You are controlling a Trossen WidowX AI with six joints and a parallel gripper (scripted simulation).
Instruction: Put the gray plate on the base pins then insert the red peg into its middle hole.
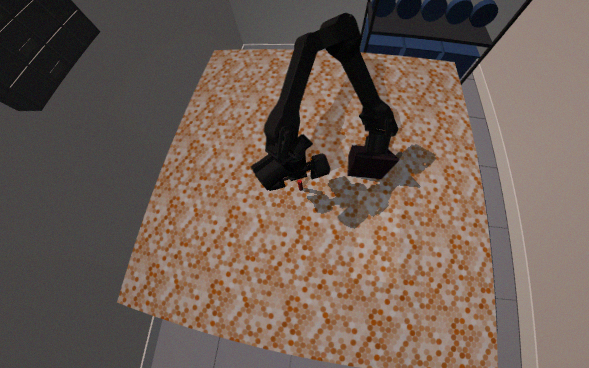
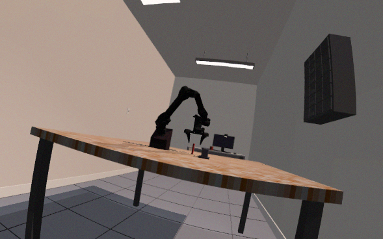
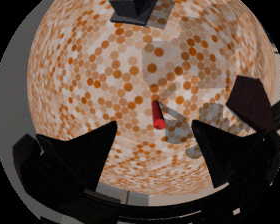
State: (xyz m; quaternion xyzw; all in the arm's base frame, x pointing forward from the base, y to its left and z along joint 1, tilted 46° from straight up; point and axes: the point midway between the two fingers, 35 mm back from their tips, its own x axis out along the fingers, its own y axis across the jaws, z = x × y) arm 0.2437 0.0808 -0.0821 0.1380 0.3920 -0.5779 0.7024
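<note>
The red peg [image 1: 300,185] [image 2: 193,149] [image 3: 157,114] stands upright on the table. My gripper [image 1: 295,179] [image 2: 195,143] [image 3: 155,124] is open and empty, pointing down above the peg. In the wrist view the peg's top shows between the two fingertips, touching neither. The gray base [image 2: 203,157] [image 3: 131,21] stands near the peg, at the top edge of the wrist view. The gray plate [image 2: 205,149] seems to sit level on it as one block; its top face and holes are cut off in the wrist view. In the top view the arm hides base and plate.
The robot's dark mount [image 1: 372,162] [image 2: 161,140] [image 3: 251,102] stands on the patterned table [image 1: 317,280] [image 2: 134,152]. Arm shadows fall beside the peg. A shelf rack [image 1: 432,35] stands beyond the table, and a monitor [image 2: 224,141] is in the background.
</note>
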